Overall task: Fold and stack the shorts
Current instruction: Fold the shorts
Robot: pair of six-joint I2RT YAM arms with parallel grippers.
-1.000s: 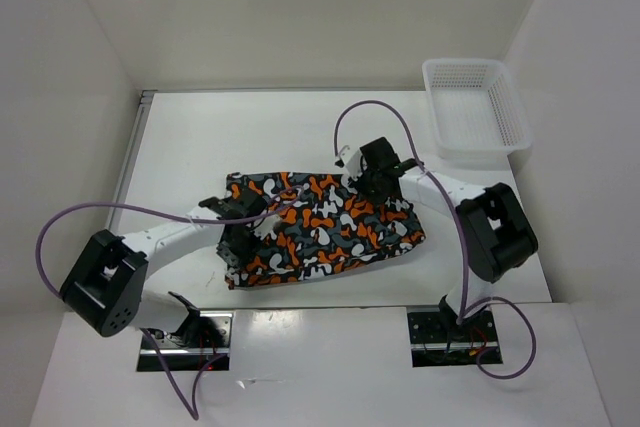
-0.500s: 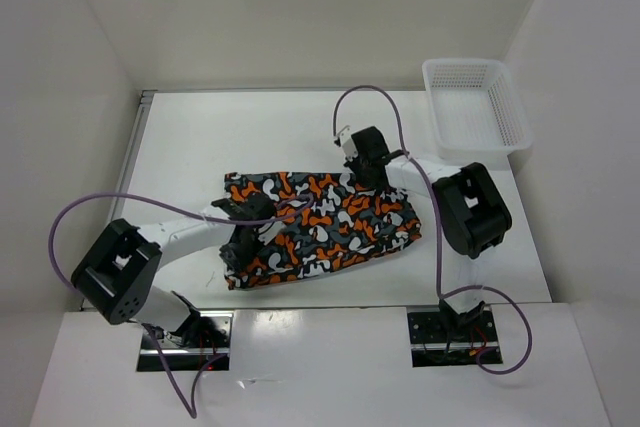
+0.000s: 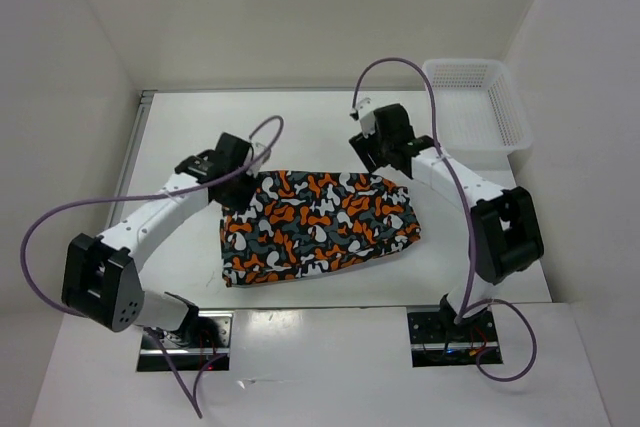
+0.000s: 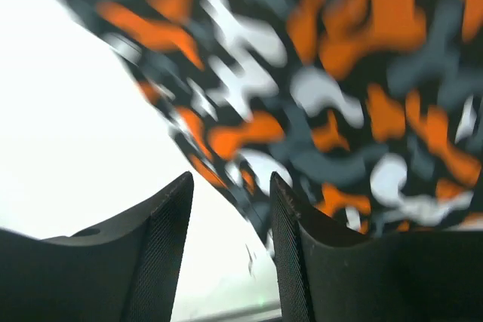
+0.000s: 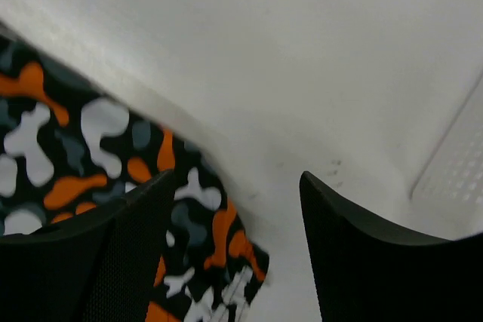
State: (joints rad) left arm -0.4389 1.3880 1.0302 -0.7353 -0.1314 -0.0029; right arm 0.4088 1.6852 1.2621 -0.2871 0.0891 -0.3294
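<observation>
The shorts (image 3: 320, 222), in an orange, black, grey and white camouflage print, lie folded flat in a rough rectangle on the white table (image 3: 300, 132). My left gripper (image 3: 236, 175) hovers over their far left corner. It is open, and the left wrist view shows mostly the blurred shorts (image 4: 339, 73) past its jaws (image 4: 230, 182), with table at the left. My right gripper (image 3: 384, 152) stands open just above the far right corner. The right wrist view shows that corner of the shorts (image 5: 90, 133) lying loose on the table below the wide gap of the right gripper (image 5: 234, 182).
A white plastic mesh basket (image 3: 475, 107) stands at the far right corner of the table, its wall (image 5: 460, 164) showing at the right edge of the right wrist view. White walls enclose the table on the left, back and right.
Both grippers have opened and let go of the shorts. They have moved from over the cloth to its far edge. The shorts now lie flatter and squarer.
</observation>
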